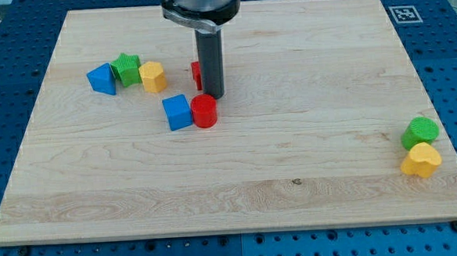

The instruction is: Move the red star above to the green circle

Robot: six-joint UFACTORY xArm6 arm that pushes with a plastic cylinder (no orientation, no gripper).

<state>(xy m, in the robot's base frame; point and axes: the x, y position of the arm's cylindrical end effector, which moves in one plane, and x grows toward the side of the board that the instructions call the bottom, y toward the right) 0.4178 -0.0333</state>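
Pincer is lacking on this arm; my tip (214, 95) is standing on the board (309, 163), gripping nothing, touching the red star (197, 75), which is mostly hiding behind the rod toward the far edge. The green circle (420, 131) is sitting well apart near the right edge, just above a yellow heart (421, 160). I judge the star is needing a long rightward push from its left side, so I should be circling round it first. Just below my tip, a red cylinder (205, 111) and blue cube (177, 112) are crowding. Nearer the left edge, a blue block (101, 79), green star (127, 69) and yellow block (153, 76) are clustering.
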